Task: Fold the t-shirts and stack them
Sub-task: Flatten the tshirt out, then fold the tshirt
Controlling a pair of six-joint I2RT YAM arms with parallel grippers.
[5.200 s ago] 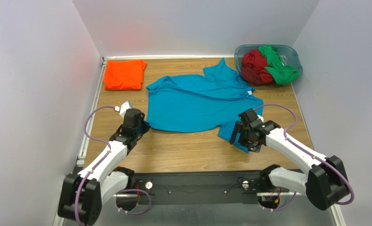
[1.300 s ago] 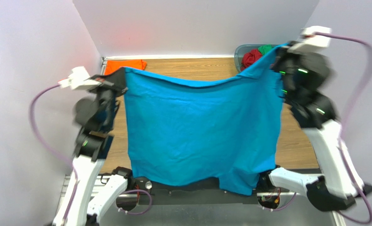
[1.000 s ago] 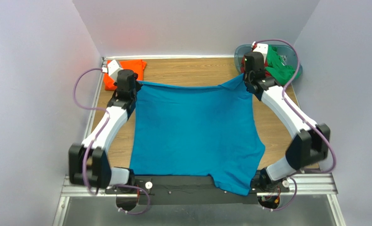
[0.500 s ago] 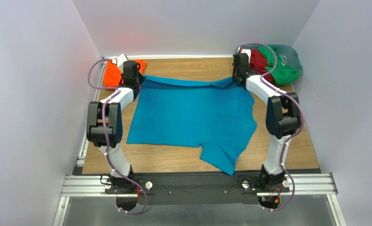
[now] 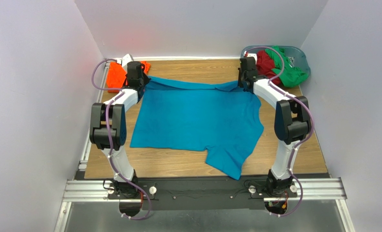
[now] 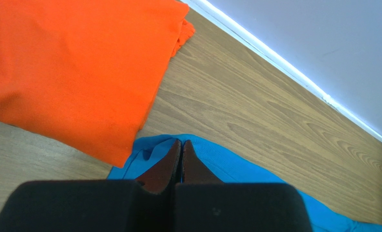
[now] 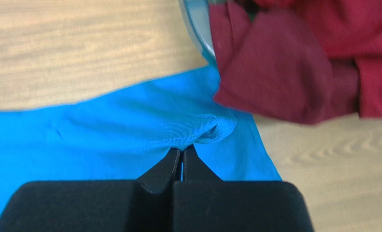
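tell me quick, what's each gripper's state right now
Left gripper: closed, pinching the teal-blue t-shirt at its far left corner.
Right gripper: closed, pinching its far right corner.

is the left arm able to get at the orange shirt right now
Probably yes: the orange t-shirt lies just beside the left gripper, but that gripper is shut on the teal t-shirt and must let go first.

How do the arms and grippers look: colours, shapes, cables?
The left arm and right arm have white rounded links, bulky black joints and a purple cable along each. The left gripper and right gripper have black bodies and dark tapered fingers.
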